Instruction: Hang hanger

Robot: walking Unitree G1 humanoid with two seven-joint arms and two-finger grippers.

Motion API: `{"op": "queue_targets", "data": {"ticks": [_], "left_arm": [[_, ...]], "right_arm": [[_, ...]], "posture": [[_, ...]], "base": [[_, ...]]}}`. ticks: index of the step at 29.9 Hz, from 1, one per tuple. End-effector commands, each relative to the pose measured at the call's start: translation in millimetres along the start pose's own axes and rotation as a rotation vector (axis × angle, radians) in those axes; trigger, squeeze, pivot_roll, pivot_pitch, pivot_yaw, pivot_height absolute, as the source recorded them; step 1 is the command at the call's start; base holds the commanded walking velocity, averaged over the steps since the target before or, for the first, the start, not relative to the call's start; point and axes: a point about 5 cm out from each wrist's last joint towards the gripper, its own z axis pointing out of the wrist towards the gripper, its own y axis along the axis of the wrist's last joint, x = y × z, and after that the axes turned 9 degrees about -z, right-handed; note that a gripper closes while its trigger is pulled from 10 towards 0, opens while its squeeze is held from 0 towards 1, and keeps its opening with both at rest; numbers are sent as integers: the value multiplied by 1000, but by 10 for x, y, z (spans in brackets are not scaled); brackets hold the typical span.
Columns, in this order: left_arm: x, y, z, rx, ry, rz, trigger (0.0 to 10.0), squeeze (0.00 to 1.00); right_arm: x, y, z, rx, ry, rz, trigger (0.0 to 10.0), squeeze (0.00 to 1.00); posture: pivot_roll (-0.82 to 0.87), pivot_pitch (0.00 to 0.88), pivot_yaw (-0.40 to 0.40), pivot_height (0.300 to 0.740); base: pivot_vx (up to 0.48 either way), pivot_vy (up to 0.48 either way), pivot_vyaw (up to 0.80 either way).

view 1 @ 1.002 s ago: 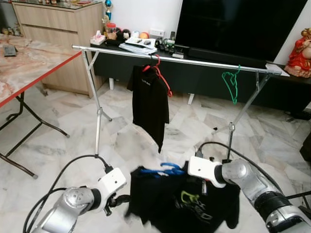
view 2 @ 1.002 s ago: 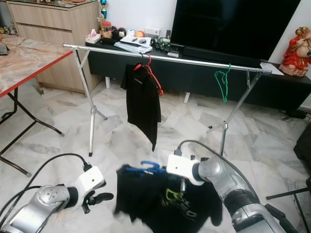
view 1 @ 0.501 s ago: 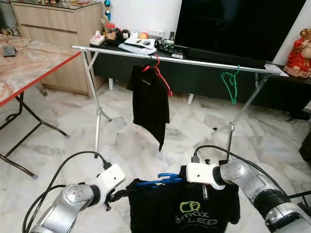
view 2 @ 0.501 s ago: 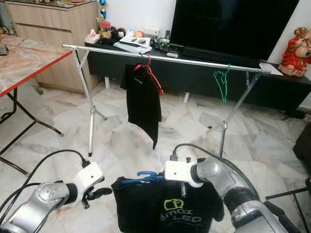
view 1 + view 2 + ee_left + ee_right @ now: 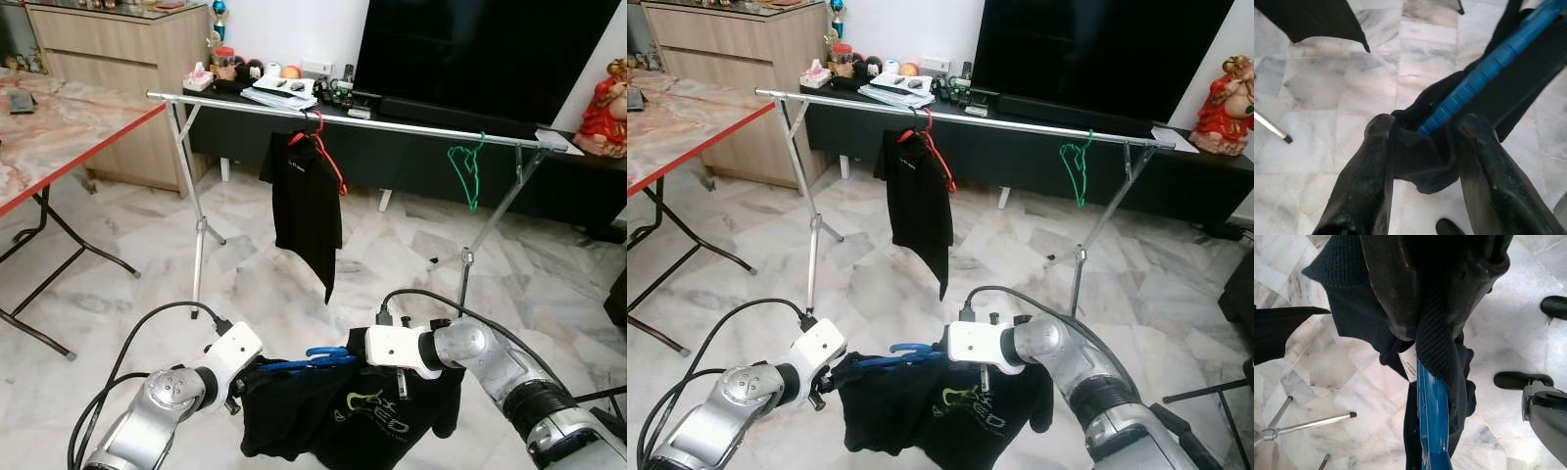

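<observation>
The right gripper pinches the blue hanger (image 5: 315, 358) through its black shirt (image 5: 343, 416); the left gripper (image 5: 1422, 161) is open around the shirt's end.

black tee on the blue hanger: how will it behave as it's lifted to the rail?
Likely floppy: the black tee sags in folds between the left gripper and right gripper. The blue hanger looks rigid. Fabric bunched in the fingers could slip.

**Left gripper open around the shirt at the hanger end**

The left gripper (image 5: 1422, 142) has its two long black fingers (image 5: 1364, 183) open around a fold of the black fabric shirt (image 5: 1425, 156). The ribbed blue plastic hanger (image 5: 1484, 73) runs out of this fold. Below lies the white marble tile floor (image 5: 1322, 88).
</observation>
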Motion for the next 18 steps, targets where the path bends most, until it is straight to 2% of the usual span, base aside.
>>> {"op": "queue_targets", "data": {"ticks": [1,8,18], "left_arm": [[35,42,12,3,23,8,10000,0],[124,-20,35,59,120,-15,10000,0],[124,-109,35,122,113,-7,10000,0]], "right_arm": [[-114,62,-64,-31,-49,-13,10000,0],[-126,87,-64,-44,-53,-21,10000,0],[-131,97,-69,-49,-54,-25,10000,0]], "posture": [[170,0,-121,740],[168,0,-122,740],[168,0,-123,740]], "base": [[0,0,0],[0,0,0],[0,0,0]]}}
